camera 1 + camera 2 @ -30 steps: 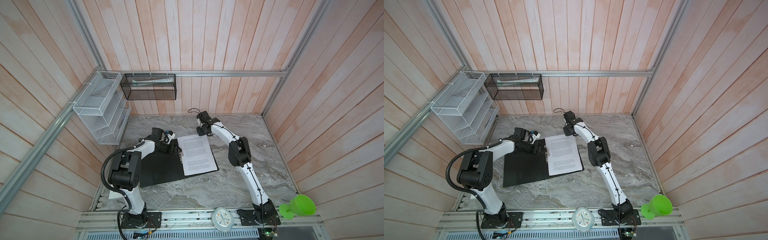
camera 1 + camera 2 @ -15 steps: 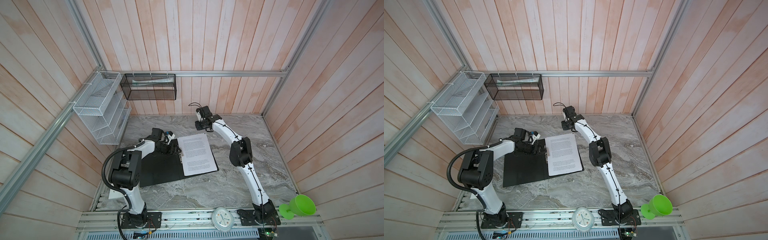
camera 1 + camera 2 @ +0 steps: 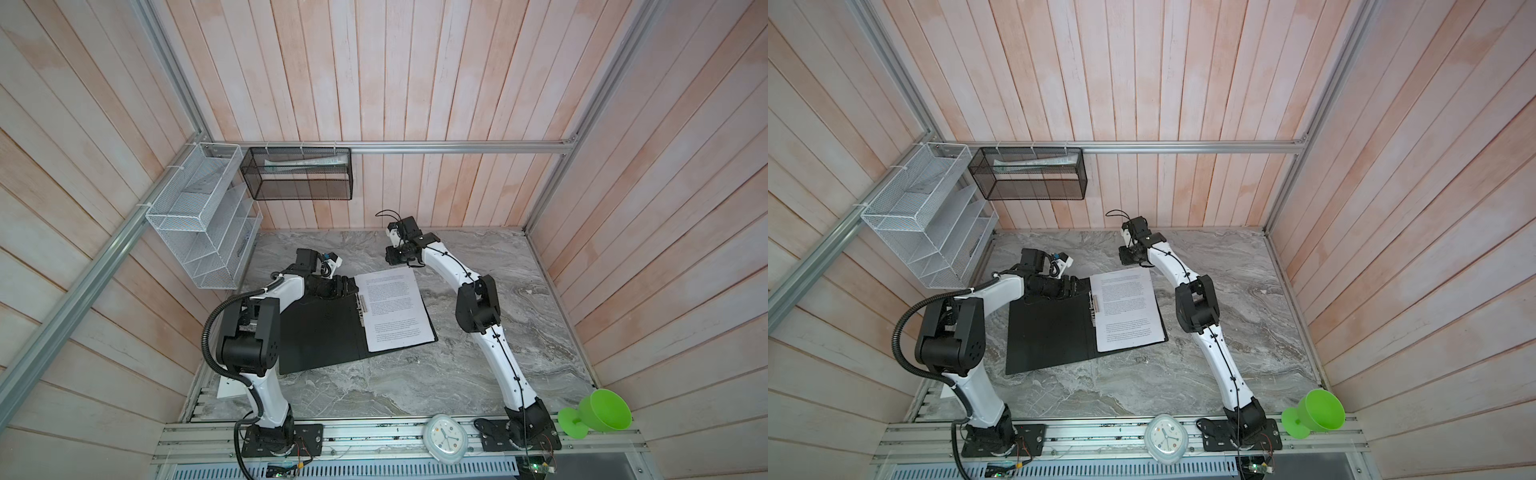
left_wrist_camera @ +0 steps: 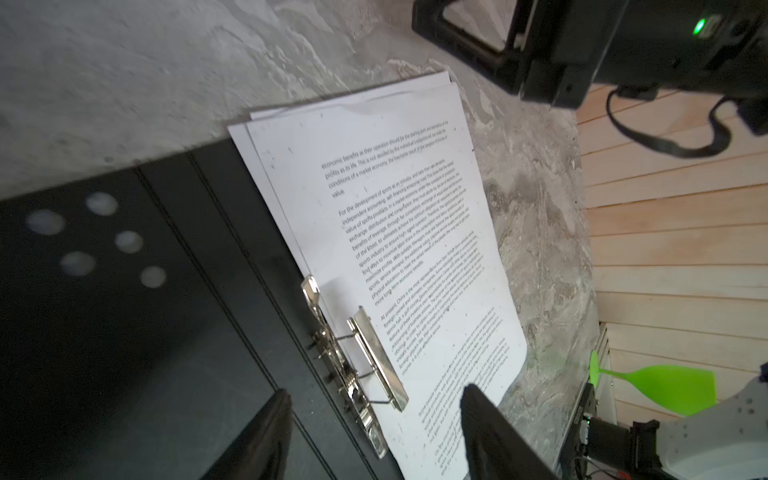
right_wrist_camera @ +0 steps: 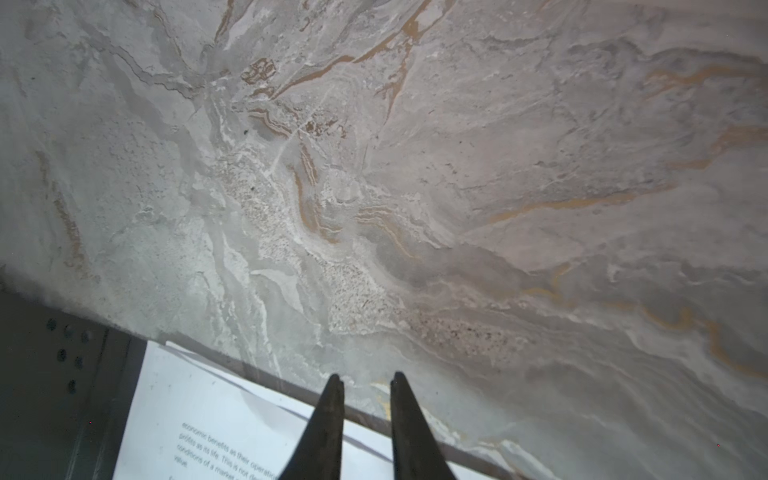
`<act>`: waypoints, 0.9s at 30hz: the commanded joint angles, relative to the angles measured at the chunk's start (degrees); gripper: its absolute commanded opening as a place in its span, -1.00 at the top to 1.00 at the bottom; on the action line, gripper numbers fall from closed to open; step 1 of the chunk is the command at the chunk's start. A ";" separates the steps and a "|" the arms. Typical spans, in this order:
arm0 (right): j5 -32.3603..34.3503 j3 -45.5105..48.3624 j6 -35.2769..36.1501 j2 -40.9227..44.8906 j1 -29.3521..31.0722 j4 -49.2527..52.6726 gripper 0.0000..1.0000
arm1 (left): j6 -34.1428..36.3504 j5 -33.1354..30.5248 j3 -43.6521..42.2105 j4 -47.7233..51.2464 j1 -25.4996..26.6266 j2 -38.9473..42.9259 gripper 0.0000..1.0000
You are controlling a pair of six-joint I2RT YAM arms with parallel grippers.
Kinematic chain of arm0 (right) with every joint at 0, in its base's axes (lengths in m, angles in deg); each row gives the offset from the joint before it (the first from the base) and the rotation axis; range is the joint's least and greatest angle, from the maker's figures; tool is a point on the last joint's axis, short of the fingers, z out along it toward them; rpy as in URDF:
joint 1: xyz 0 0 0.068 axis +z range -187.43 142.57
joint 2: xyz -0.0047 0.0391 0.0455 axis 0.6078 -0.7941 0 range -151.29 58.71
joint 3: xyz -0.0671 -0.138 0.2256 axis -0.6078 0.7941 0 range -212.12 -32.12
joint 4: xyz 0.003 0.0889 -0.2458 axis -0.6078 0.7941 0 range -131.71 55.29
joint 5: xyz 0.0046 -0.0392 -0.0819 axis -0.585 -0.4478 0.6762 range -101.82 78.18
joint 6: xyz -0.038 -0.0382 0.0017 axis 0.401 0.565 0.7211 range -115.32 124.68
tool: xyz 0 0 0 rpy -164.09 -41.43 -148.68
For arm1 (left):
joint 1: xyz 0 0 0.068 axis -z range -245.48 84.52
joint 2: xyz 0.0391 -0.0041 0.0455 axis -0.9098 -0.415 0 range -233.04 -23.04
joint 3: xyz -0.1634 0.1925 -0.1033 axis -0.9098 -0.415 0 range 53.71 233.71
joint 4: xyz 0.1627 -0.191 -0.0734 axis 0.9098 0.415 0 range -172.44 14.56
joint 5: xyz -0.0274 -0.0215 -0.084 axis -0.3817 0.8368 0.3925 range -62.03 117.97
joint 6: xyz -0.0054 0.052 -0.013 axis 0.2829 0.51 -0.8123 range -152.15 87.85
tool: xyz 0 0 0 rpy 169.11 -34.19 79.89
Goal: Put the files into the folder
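The files lie in the open folder, my left gripper gapes empty over its far edge, and my right gripper, barely parted, holds nothing just beyond it.

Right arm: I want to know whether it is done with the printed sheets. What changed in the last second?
The right claw drew slightly back from the far edge of the printed sheets, toward the back wall. Its jaws stand narrowly apart, holding nothing. Nothing was gripped or released. Unchanged: the sheets lying in the open folder, and the left claw open above its spine.
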 commanded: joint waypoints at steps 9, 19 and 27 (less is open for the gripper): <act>-4.09 -0.83 0.52 -3.18 0.95 3.59 0.54 | -1.29 2.11 0.71 -1.22 -0.60 -2.57 -0.34; -4.44 -1.16 1.44 -3.89 1.80 5.48 0.52 | -0.03 2.30 0.25 -0.51 -0.67 -3.12 -0.34; -0.72 -1.52 4.67 -2.75 2.86 10.88 0.54 | 0.91 1.80 1.32 -0.42 -0.96 -4.48 -0.34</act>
